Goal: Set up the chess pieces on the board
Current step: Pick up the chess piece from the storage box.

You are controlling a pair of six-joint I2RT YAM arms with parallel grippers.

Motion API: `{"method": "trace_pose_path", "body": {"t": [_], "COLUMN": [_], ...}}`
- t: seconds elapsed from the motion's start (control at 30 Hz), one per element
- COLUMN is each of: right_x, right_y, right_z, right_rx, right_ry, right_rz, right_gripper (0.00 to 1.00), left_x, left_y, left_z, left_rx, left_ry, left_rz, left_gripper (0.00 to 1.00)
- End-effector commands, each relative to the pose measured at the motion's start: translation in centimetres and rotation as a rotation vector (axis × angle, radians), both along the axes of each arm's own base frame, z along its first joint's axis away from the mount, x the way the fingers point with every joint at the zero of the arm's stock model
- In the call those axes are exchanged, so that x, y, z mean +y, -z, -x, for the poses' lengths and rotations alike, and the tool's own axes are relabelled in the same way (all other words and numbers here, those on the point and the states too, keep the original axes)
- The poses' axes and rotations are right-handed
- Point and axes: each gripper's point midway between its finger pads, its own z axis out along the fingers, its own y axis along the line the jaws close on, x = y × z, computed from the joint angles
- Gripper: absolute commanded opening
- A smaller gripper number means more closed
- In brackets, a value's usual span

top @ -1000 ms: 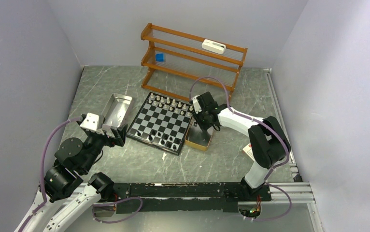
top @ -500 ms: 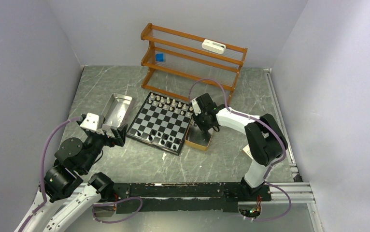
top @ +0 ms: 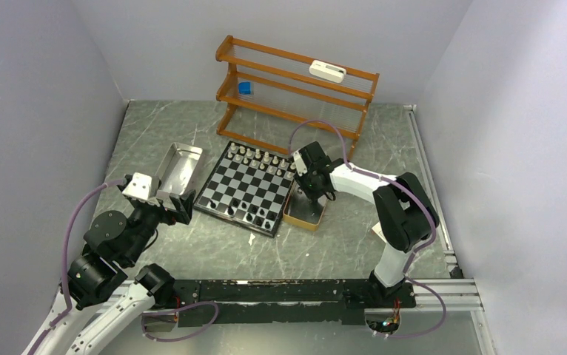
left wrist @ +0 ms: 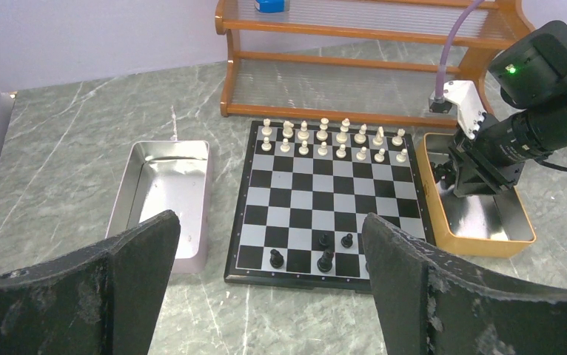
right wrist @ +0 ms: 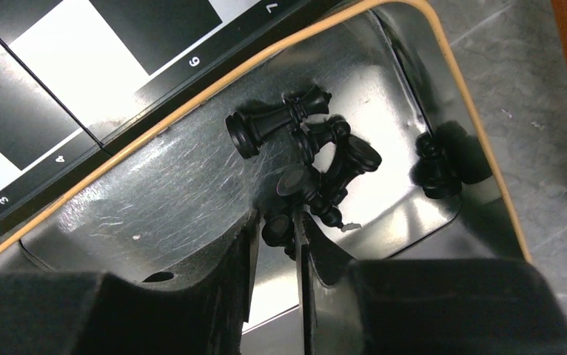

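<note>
I am counting several black pieces (left wrist: 326, 259) standing near the lower edge of the one chessboard (left wrist: 317, 200), mid-frame in the left wrist view. Two rows of white pieces (left wrist: 323, 149) are lining its upper edge, sixteen I think, though they are small. More black ones are lying heaped in the single orange-rimmed tin (right wrist: 454, 96). My right gripper (right wrist: 275, 235) is reaching for a black piece (right wrist: 279, 222) there, fingers still partly open. My left gripper (left wrist: 269, 222) is gaping wide, holding nothing.
</note>
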Motion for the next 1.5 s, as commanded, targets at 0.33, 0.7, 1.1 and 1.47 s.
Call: {"method": "trace_pose_path", "body": {"t": [0.33,0.7,1.1,1.47], "right_x": [-0.4,-0.3,-1.0,1.1], "right_y": [0.4,0.2,0.1,-0.7], "right_z": [0.5,0.6,-0.1,-1.6], "right_rx": [0.068,0.059,0.023,0.024], "right_ry": [0.003,-0.023,0.039,0.168], "right_rz": [0.034,0.027,0.052,-0.096], "right_gripper": [0.38,0.35,0.25,0.22], "left_x": [-0.7,-0.6,-0.7,-0.5], "left_y": [-0.2,-0.2,-0.3,-0.4], "left_z": [-0.2,-0.1,-0.1,0.0], "left_rx": [-0.016,-0.016,-0.016,-0.019], "left_ry": [0.032,0.028,0.03,0.025], "left_rz": [-0.002,0.002,0.005,0.007], "left_gripper": [0.98,0.97,0.98,0.97]}}
